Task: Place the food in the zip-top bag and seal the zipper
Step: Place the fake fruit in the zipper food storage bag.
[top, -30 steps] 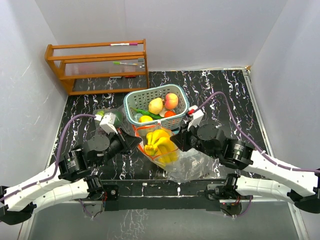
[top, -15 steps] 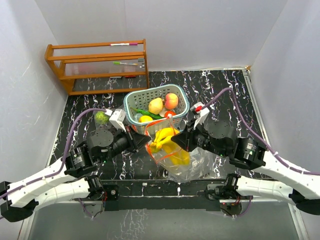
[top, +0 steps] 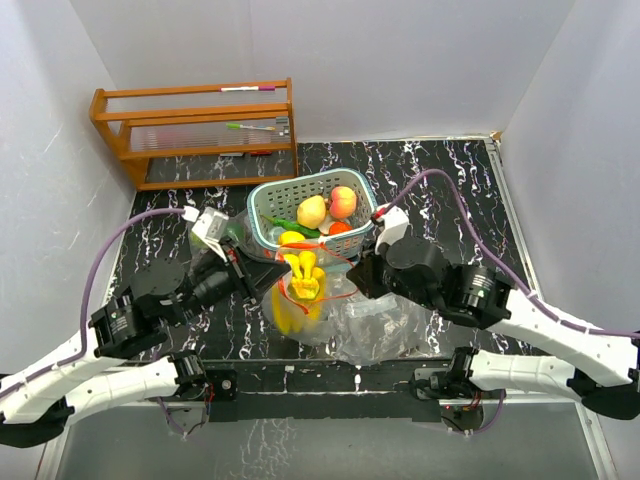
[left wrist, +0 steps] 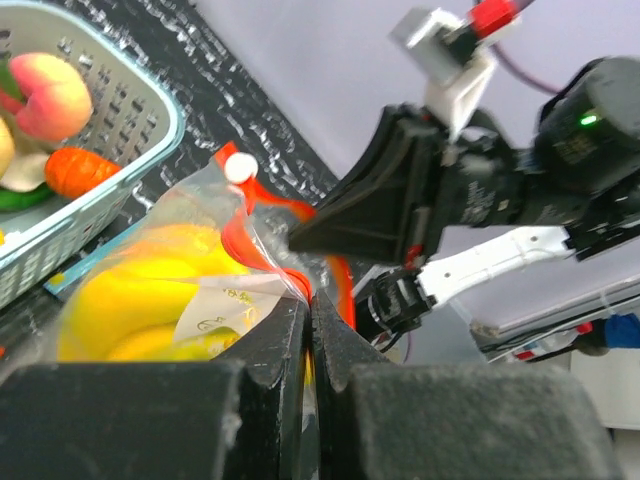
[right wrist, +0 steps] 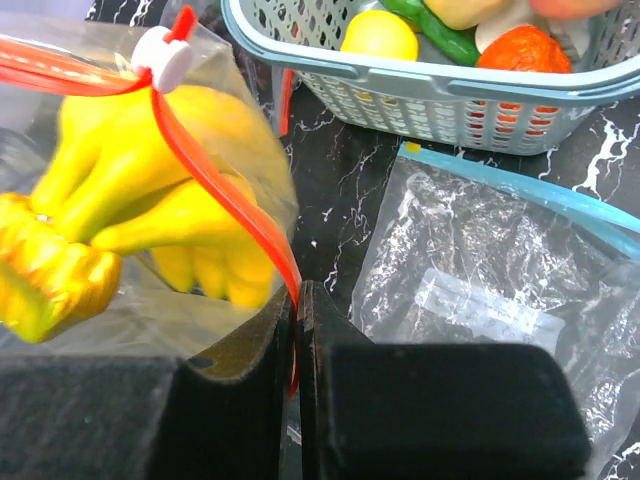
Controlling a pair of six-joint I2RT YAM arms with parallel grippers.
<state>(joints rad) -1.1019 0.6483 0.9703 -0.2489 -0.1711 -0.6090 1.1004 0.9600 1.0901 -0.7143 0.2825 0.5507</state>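
Observation:
A clear zip-top bag [top: 298,310] with a red zipper [right wrist: 220,190] and a white slider [right wrist: 162,57] hangs between my two grippers, in front of the basket. Yellow toy bananas [top: 303,277] are inside it; they also show in the left wrist view [left wrist: 150,290] and the right wrist view [right wrist: 150,200]. My left gripper [top: 264,272] is shut on the bag's left zipper edge [left wrist: 285,275]. My right gripper [top: 356,279] is shut on the right zipper edge. More food lies in a teal basket [top: 300,181]: a peach [top: 343,201], a yellow fruit [top: 311,211], a lemon [top: 291,238] and an orange piece [top: 340,228].
A second clear bag [top: 390,320] with a blue zipper [right wrist: 520,195] lies flat on the black marble table, under and right of the held bag. A wooden rack [top: 200,130] stands at the back left. White walls enclose the table.
My left gripper has lifted its side of the bag, while my right gripper has stayed in place. The bananas have slid lower, and the bag now hangs more upright.

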